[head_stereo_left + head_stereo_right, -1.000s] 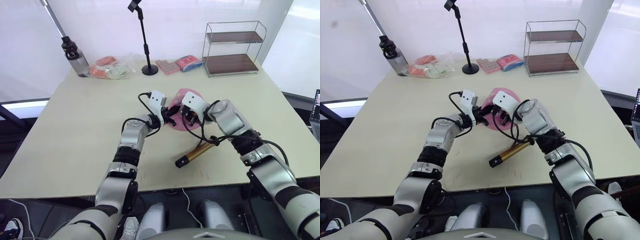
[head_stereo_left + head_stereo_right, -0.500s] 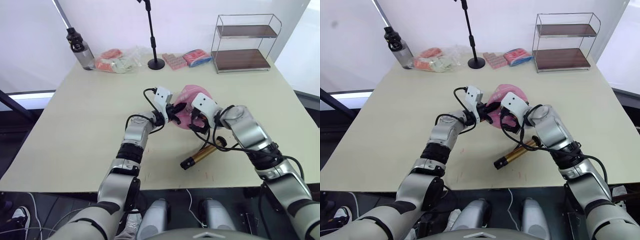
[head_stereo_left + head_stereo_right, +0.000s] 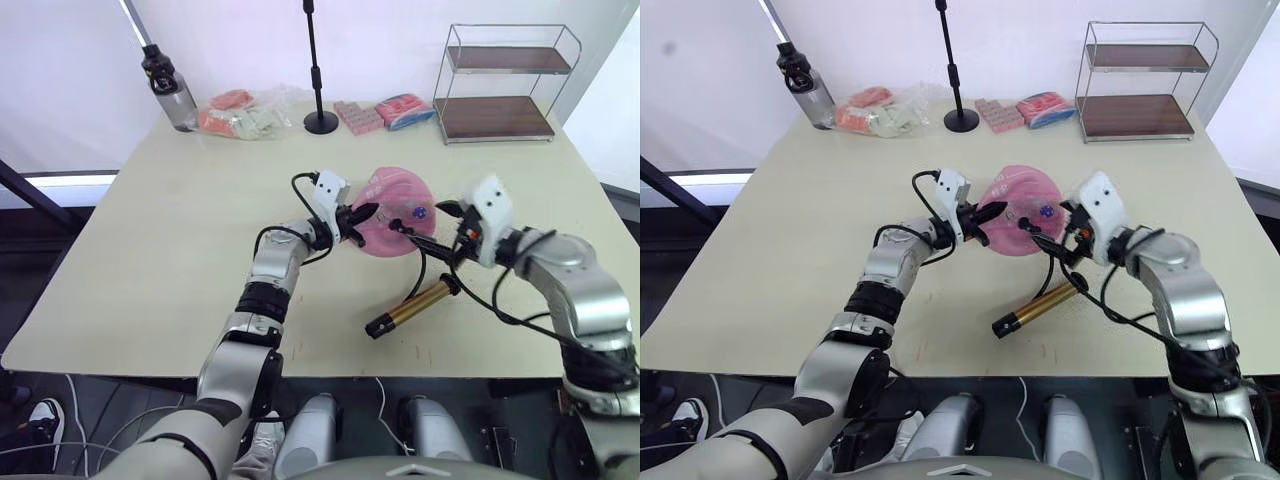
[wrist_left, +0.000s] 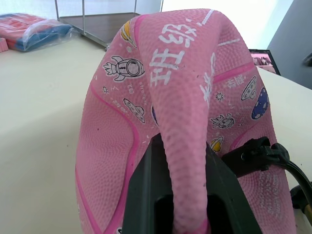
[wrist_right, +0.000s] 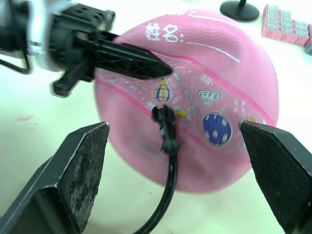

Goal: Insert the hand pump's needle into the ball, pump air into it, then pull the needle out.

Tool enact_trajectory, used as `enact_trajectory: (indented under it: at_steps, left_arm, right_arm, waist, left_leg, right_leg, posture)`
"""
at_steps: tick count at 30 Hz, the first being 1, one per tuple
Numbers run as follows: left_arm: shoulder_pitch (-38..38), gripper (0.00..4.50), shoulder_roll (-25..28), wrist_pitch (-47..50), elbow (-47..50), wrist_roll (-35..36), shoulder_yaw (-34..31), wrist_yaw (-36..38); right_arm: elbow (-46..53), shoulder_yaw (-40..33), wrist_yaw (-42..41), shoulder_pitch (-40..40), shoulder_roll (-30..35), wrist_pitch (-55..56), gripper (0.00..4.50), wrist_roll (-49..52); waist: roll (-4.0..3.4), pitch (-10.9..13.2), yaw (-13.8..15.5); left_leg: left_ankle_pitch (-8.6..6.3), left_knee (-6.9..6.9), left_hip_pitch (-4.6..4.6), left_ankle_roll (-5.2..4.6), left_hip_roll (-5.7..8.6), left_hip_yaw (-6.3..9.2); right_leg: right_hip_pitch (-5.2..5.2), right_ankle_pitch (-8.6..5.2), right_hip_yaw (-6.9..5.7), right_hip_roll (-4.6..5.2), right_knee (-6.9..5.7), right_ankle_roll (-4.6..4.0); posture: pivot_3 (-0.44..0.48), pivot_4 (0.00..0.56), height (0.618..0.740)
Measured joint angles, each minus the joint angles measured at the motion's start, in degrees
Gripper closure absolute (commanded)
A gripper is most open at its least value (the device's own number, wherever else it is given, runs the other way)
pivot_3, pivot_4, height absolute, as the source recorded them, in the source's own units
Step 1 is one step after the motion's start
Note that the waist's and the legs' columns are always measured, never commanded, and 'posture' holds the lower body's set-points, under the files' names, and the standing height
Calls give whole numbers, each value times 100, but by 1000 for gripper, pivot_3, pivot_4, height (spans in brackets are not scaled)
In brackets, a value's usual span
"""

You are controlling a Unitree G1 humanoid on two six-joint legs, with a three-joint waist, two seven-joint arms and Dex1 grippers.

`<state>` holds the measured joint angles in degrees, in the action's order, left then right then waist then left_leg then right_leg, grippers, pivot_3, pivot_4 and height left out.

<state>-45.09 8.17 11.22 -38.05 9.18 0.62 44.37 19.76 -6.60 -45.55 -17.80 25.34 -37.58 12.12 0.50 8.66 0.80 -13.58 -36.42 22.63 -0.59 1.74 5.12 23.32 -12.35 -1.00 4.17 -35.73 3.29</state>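
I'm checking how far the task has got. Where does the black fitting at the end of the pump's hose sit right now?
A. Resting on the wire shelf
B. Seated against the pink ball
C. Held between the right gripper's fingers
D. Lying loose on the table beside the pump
B: the fitting sits pressed into the ball, while the right gripper is open and clear of it.
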Motion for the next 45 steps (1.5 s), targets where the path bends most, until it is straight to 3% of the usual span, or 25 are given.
enact_trajectory:
  at_steps: [12, 22, 24, 25, 31, 32, 45]
  left_arm:
    - [-376, 4500, 96, -287, -614, -104, 101, 244]
    - [-821, 4500, 235, -598, -1382, -179, 166, 561]
    - [-889, 3701, 251, -644, -1495, -183, 167, 610]
    - [-923, 3660, 266, -663, -1522, -182, 164, 658]
    - [-1035, 852, 341, -447, -1666, -211, 63, 773]
    - [-1034, 178, 343, -414, -1651, -211, 59, 792]
    - [-1015, 58, 517, 371, -133, 72, -23, 903]
  right_arm:
    - [-49, -1561, -1478, 1733, 954, 1140, 41, 1680]
    - [-353, -2175, -2023, 2363, 1000, 2193, 41, 2127]
    - [-412, -2243, -2087, 2451, 1001, 2323, 0, 2193]
    - [-453, -2320, -2116, 2507, 1001, 2415, 0, 2222]
    - [-482, -2361, -2130, 2645, 998, 2724, 0, 2292]
    - [-482, -2356, -2130, 2645, 998, 2748, 0, 2317]
    - [-508, -2257, -2149, 2658, 998, 2912, 0, 2449]
  waist:
    - [13, 12, 4]
    - [17, 14, -3]
    - [19, 15, -5]
    - [19, 15, -3]
    - [23, 57, -13]
    - [27, 75, -12]
    - [38, 151, -11]
  left_leg:
    - [0, -11, -3, -1, -2, -3]
    - [0, -13, -7, -1, -2, -5]
    - [0, -13, -8, -1, -3, -6]
    - [0, -13, -9, -2, -3, -6]
    - [0, -13, -4, -1, -4, -8]
    - [0, -13, 3, -1, -4, -8]
    - [1, -14, 22, 0, -3, -23]
  right_leg:
    - [-5, 1, 0, -2, -5, 1]
    - [-9, 1, 2, -2, -6, 1]
    - [-9, 1, 2, -3, -8, 1]
    - [-9, 1, 2, -3, -9, 1]
    - [-6, 1, 4, -4, -9, 1]
    - [-1, 1, 4, -4, -9, 1]
    - [23, 2, 24, -4, -14, -1]
  posture:
    - [0, 150, 740]
    - [0, 150, 740]
    - [0, 150, 740]
    - [0, 150, 740]
    - [0, 150, 740]
    - [0, 150, 740]
    - [0, 150, 740]
